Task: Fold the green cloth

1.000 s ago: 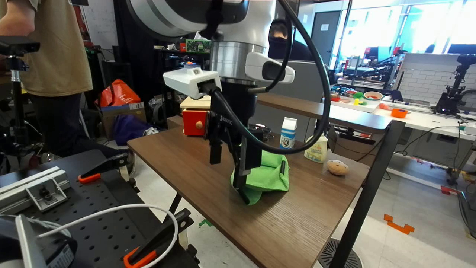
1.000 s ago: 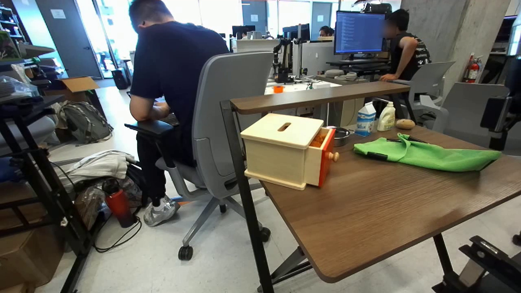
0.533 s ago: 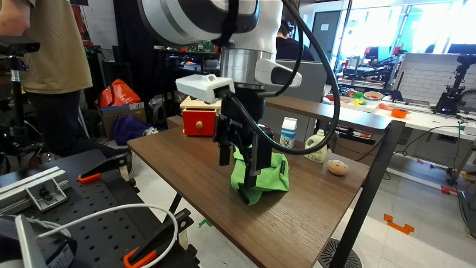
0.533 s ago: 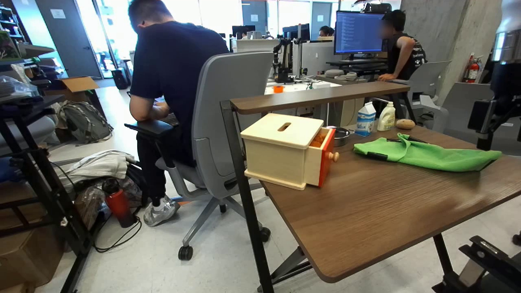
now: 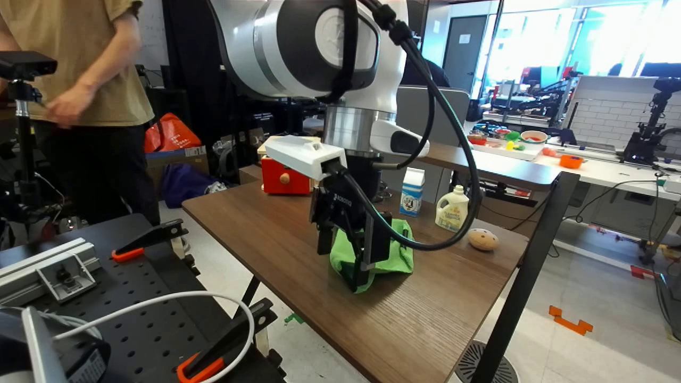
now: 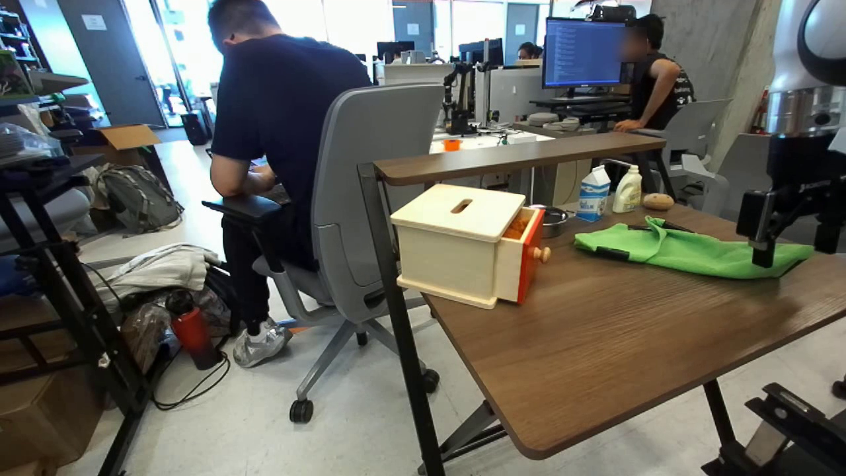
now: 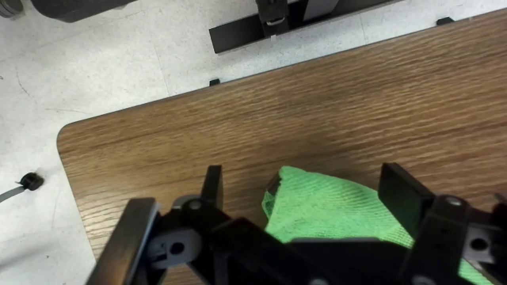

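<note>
My gripper (image 7: 304, 186) is black, the cloth (image 6: 694, 254) bright green, the surface (image 6: 595, 350) brown with wood grain, the drawer front (image 5: 287, 168) red.

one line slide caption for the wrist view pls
Open gripper with a corner of the green cloth showing between its jaws, wood-grain tabletop and pale floor beyond.

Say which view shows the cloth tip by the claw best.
The wrist view: the cloth tip shows uncovered, framed by the open claw. In both exterior views, the claw hides part of that end.
</note>
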### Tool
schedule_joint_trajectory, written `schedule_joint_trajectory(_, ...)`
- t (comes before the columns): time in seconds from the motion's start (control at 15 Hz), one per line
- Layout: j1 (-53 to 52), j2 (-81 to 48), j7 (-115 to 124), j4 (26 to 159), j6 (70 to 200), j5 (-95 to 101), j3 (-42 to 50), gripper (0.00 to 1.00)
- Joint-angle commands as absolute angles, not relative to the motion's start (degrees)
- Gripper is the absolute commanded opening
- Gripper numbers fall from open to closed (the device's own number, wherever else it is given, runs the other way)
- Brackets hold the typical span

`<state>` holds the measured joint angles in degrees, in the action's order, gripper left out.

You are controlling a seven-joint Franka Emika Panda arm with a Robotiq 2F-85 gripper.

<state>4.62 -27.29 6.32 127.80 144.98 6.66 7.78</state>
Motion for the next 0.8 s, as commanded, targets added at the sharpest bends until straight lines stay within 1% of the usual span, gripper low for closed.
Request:
schedule_joint_trajectory(0.0, 2.7, -30.4, 7.2, 125.1, 144.8, 8.3, 8.8, 0.74)
schedule_joint_trajectory(0.07, 2.5, -30.8, 6.9, 124.9, 144.8, 8.5, 8.7, 0.68)
schedule_joint_trajectory(0.13, 2.1, -31.0, 6.7, 124.7, 144.7, 8.8, 8.8, 0.58)
schedule_joint_trajectory(0.53, 0.1, -29.5, 7.0, 125.4, 145.3, 12.2, 9.8, 0.12)
schedule_joint_trajectory(0.6, -0.4, -28.9, 7.2, 126.2, 145.7, 12.9, 10.1, 0.05)
schedule_joint_trajectory(0.67, -0.8, -28.1, 7.4, 127.1, 146.2, 13.7, 10.4, 0.01)
schedule_joint_trajectory(0.73, -1.1, -27.5, 7.6, 127.7, 146.5, 14.6, 10.8, 0.0)
